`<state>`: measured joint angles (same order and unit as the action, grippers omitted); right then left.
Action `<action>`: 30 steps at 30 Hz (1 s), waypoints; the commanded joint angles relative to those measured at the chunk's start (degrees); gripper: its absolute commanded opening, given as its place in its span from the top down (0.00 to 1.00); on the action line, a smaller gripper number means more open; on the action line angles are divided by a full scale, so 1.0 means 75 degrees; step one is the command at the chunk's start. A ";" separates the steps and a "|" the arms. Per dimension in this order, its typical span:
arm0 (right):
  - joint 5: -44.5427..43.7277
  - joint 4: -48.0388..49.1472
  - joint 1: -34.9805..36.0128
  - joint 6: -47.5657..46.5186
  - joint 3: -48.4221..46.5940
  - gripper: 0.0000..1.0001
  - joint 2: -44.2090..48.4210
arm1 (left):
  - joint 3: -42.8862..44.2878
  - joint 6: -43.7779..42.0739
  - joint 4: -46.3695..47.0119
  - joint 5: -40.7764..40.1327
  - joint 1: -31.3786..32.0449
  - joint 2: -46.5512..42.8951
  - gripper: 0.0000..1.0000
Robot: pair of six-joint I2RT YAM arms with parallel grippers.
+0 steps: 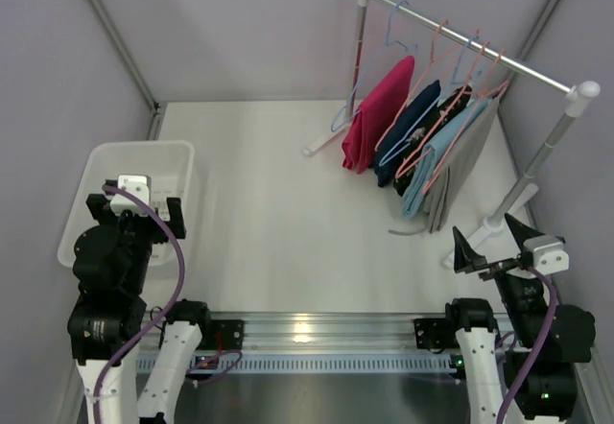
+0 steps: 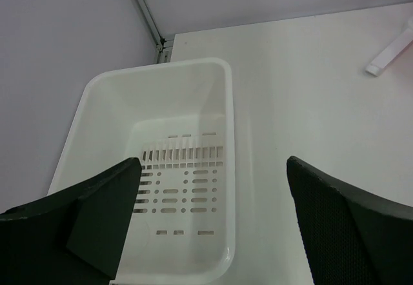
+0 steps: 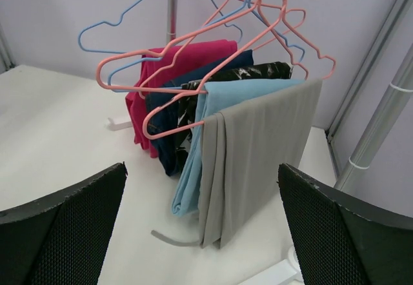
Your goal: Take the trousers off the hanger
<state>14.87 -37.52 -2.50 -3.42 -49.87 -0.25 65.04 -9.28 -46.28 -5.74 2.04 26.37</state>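
Observation:
The light grey trousers (image 3: 264,156) hang folded over a pink hanger (image 3: 187,120) at the near end of the rail, with the sky-blue trousers (image 3: 193,162) right behind them. Both show in the top view, grey (image 1: 465,160) and blue (image 1: 432,160), at the right. My right gripper (image 3: 203,227) is open and empty, facing the grey pair from a short distance; it shows in the top view (image 1: 494,242). My left gripper (image 2: 213,220) is open and empty above the white bin (image 2: 219,124), far left in the top view (image 1: 144,208).
A magenta garment (image 1: 376,112), a navy one (image 1: 408,131) and a black patterned one (image 3: 239,75) hang further along the white rack (image 1: 475,45). The rack's post (image 3: 381,124) and foot (image 1: 475,237) stand close to my right gripper. Grey walls enclose the table.

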 commanded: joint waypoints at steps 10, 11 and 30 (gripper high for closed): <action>-0.0554 -0.0270 -0.0100 0.1930 -0.0698 0.00 -0.0633 | -0.0269 -0.0404 0.0710 0.0202 0.0020 -0.0095 0.01; -0.0519 -0.0294 -0.0100 0.2489 -0.0803 0.01 -0.0866 | -0.0269 -0.0334 0.0722 0.0237 0.0020 -0.0059 0.01; 0.0162 0.3522 -0.0756 0.8424 -0.0172 0.48 -0.3000 | -0.0035 0.0065 0.1015 0.1117 0.0021 0.0784 0.01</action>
<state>15.59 -23.57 -7.31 51.37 -52.88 -18.52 63.11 -9.91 -42.74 1.39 2.04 30.50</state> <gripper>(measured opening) 0.533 0.990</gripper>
